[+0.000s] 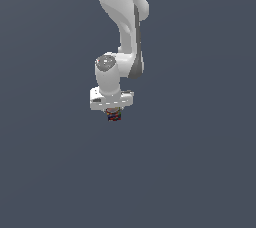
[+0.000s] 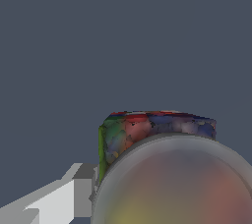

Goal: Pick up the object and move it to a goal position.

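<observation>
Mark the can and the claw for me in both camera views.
can (image 1: 114, 116), exterior view: its dark label just below the claw.
can (image 2: 147, 127), wrist view: the multicoloured side wall.
claw (image 1: 114, 114), exterior view: between the fingertips.
claw finger (image 2: 64, 198), wrist view: white finger surface.

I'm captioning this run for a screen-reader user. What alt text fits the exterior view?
A white robot arm reaches straight down from the top of the frame, with a tiny can bearing a dark red-and-blue label directly under its gripper. The fingers are hidden, so a grasp cannot be confirmed. Everything else is plain dark grey-blue background.
</observation>
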Motion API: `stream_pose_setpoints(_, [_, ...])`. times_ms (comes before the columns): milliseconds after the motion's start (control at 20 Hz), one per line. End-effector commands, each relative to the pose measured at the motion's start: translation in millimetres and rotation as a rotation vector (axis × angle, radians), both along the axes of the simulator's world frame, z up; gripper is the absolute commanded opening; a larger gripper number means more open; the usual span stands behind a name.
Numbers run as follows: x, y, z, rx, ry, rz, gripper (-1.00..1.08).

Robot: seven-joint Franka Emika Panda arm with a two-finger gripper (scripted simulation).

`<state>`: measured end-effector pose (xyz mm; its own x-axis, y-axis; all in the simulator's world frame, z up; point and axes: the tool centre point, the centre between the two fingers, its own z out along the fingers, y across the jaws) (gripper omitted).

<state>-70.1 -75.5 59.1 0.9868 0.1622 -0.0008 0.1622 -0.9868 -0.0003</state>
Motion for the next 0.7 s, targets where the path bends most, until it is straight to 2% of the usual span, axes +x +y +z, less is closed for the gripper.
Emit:
stream_pose_setpoints(0, [1,-1,2,0.000,-0.001,0.000,-1.00])
stream_pose_setpoints(300, [8,-10,20,0.000,-0.001,0.000,-1.00])
stream_pose_setpoints(650, [25,-30,62,0.000,-0.001,0.000,-1.00])
